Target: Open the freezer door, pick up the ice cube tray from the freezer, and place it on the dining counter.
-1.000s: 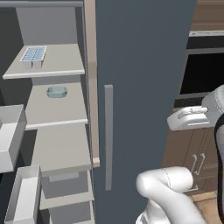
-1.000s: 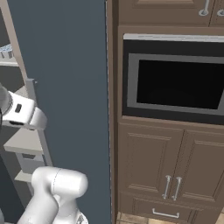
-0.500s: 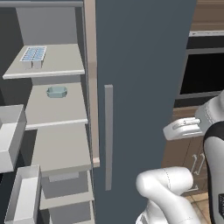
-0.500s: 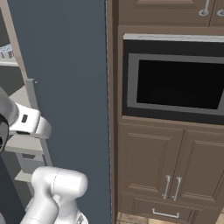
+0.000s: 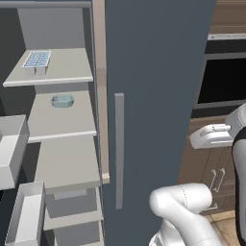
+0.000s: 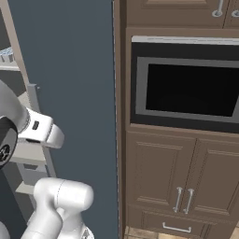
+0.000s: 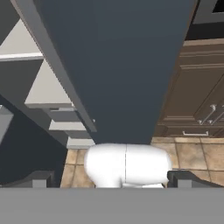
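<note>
So the freezer point(image 5: 53, 144) is standing open, light-grey inside with flat shelves stacked up. The ice cube tray point(image 5: 37, 59) is sitting on the top shelf point(image 5: 62, 72), over toward that shelf's left back corner, white frame with little pale-blue cells, lying flat. One shelf down there's a small rounded pale-teal container point(image 5: 62, 101) near the back of its shelf, roughly mid-width. Nothing is touching either of them.

The freezer door point(image 5: 9, 158) is swung out at the left edge of the left base view, and you can see its white bins point(image 5: 26, 216) hanging off the inside. Right next to the open compartment is the wider slate-blue door point(image 5: 153, 96), shut, with its long grey bar handle point(image 5: 119, 149) running vertically close to its left edge.

The gripper point(image 7: 111, 177) is nowhere near the tray. In the hand view its two dark fingertips point(image 7: 39, 178) sit far apart at the bottom corners, so the claw is spread wide with nothing in it, and it's looking down along the front of that slate-blue door toward the tiled floor point(image 7: 197, 153). Off to the right there are dark wood cabinets point(image 6: 186, 177) with a built-in black oven point(image 6: 191, 88) set above them.
</note>
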